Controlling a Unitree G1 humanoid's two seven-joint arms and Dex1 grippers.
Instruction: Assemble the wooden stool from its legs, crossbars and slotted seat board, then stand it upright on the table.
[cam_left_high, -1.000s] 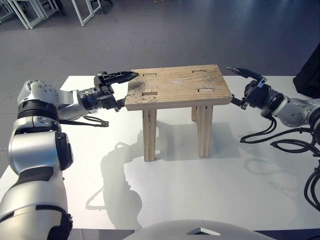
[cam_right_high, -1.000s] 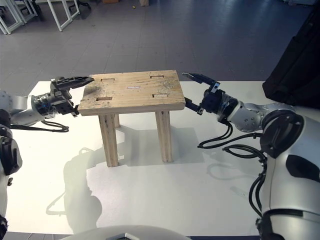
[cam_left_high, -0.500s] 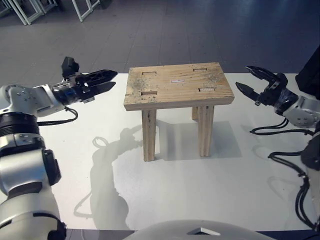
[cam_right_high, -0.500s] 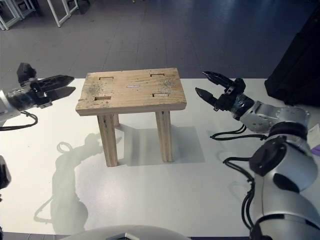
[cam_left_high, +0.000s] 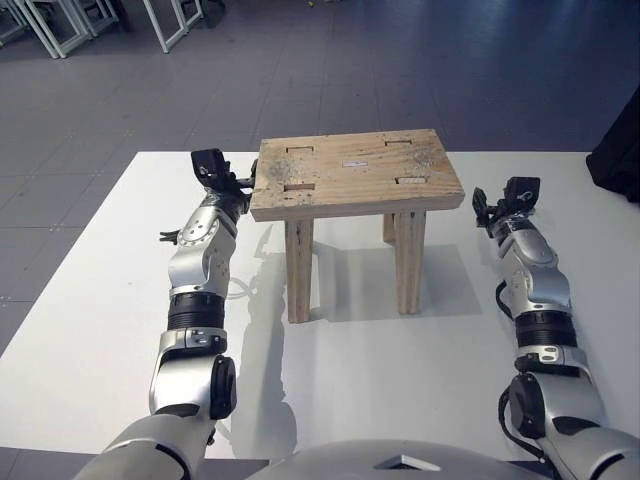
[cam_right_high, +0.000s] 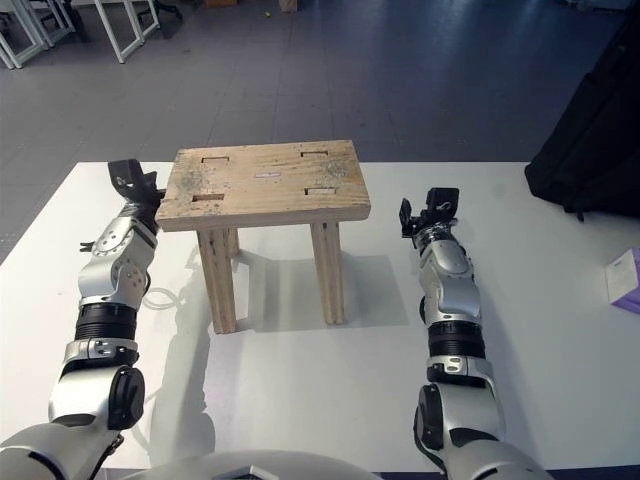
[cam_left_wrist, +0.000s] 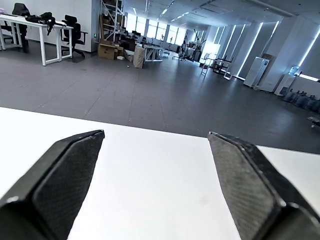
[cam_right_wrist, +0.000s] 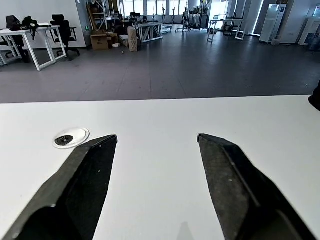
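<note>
The assembled wooden stool (cam_left_high: 355, 170) stands upright on the white table (cam_left_high: 380, 380), slotted seat board on top and its legs (cam_left_high: 298, 268) down. My left arm stretches forward along the stool's left side. Its gripper (cam_left_high: 228, 185) sits beside the seat's left end, without holding it. In the left wrist view the left gripper (cam_left_wrist: 155, 150) is open, with bare table between its fingers (cam_left_wrist: 65, 175). My right gripper (cam_left_high: 497, 200) lies to the right of the stool, a short gap from the seat. It is open in the right wrist view (cam_right_wrist: 157, 145) and holds nothing.
A black bag (cam_right_high: 590, 120) stands off the table's far right corner. A small purple-and-white box (cam_right_high: 625, 280) lies at the table's right edge. A round cable port (cam_right_wrist: 70, 137) is set into the tabletop ahead of the right gripper. White desk frames (cam_left_high: 60, 25) stand on the floor behind.
Both grippers drew away from the ends of the seat board, swung outward, and now both arms point straight forward beside the stool. The stool has stayed in place.
</note>
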